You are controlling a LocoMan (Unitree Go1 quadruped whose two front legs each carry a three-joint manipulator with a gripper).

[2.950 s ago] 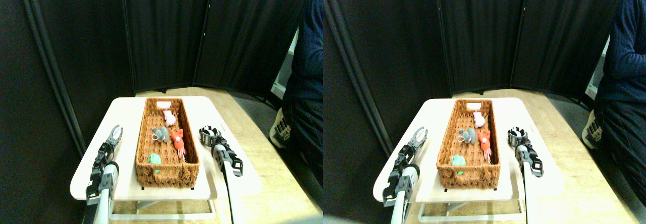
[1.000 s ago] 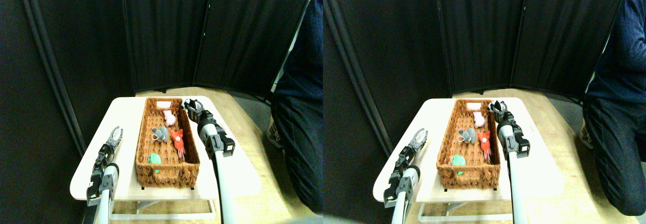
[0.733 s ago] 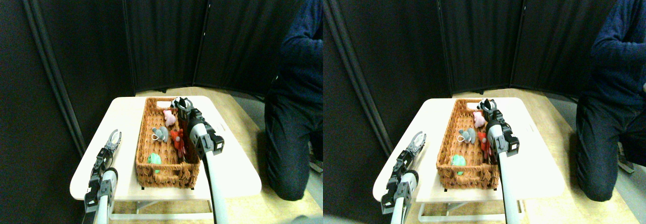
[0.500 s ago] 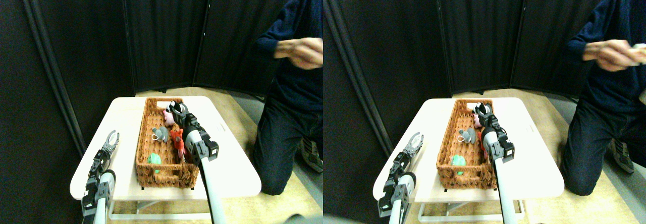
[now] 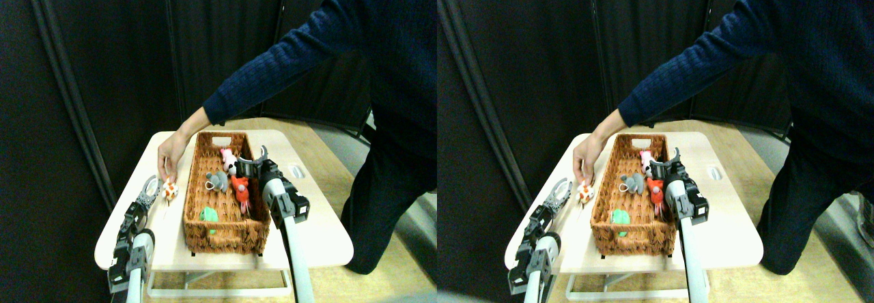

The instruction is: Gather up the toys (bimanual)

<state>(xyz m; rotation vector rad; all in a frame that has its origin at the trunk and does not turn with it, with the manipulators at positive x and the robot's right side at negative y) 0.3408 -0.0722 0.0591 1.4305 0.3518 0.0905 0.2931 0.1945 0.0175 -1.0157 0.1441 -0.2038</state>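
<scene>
A brown wicker basket (image 5: 198, 200) stands in the middle of the white table (image 5: 314, 238). Inside it lie a pink toy (image 5: 228, 158) at the back, a grey toy (image 5: 217, 181), an orange-red toy (image 5: 240, 186) and a green toy (image 5: 209, 215) at the front. A person's hand (image 5: 168, 161) sets a small striped orange toy (image 5: 170, 190) on the table left of the basket. My left gripper (image 5: 149, 190) is open, just left of that toy. My right gripper (image 5: 251, 164) hangs open over the basket's right rim, beside the pink toy. I can make out a black-and-white toy in the basket there.
The person leans in from the right, with a dark blue sleeve (image 5: 273, 61) stretched across above the basket's far end. Black curtain panels (image 5: 102, 57) close off the back and left. Wooden floor (image 5: 341, 173) lies right of the table.
The person has bent in and reached across to put a striped orange toy by my left gripper. My right gripper has drawn back to the basket's right rim and opened.
</scene>
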